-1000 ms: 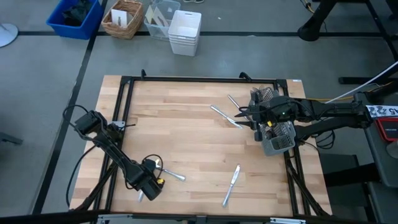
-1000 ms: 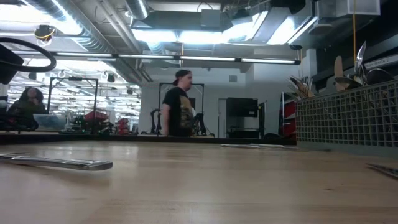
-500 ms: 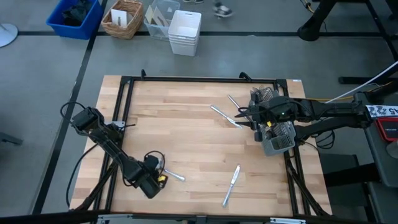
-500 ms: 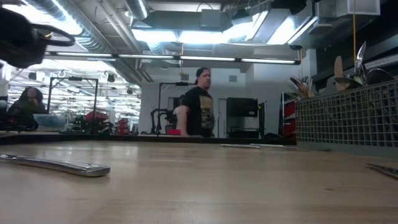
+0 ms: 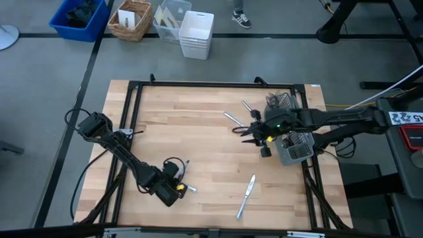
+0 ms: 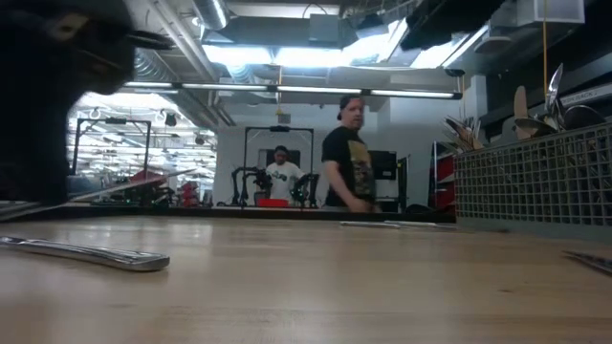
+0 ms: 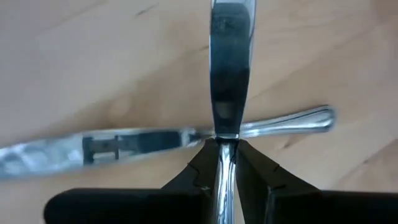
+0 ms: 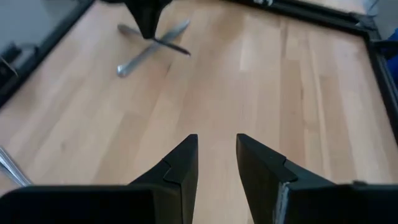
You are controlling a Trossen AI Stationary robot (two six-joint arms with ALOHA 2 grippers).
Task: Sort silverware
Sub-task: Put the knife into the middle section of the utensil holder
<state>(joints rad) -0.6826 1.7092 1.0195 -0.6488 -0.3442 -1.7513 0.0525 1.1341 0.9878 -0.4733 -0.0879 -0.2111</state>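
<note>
the left gripper (image 5: pixel 177 177) sits in the lower left of the high view, low over the pale wooden slatted table (image 5: pixel 198 139). its two dark fingers (image 7: pixel 205 163) are clenched on a slim shiny silver table knife (image 7: pixel 230 68), which sticks straight out from between the fingertips in the left wrist view. beneath that held piece a second shiny silver utensil (image 7: pixel 155 140) lies flat on the wood, crossing under it.

the right gripper (image 5: pixel 250 130) hovers right of centre in the high view, just left of the dark wire-mesh cutlery caddy (image 5: pixel 295 147) at the table's right edge. its fingers (image 8: pixel 180 168) stand apart with bare wood showing between them, grasping nothing.

more silverware lies loose: a silver knife (image 5: pixel 245 196) in the lower middle of the high view, well apart from both grippers, and a thin silver piece (image 5: pixel 230 118) just above and left of the right gripper. upright handles of sorted silverware (image 6: pixel 540 100) poke from the caddy in the upper right of the low view. one long silver piece (image 6: pixel 86 252) lies at the lower left of the low view.

a person in a dark shirt (image 6: pixel 349 167) stands in the room behind the table.
</note>
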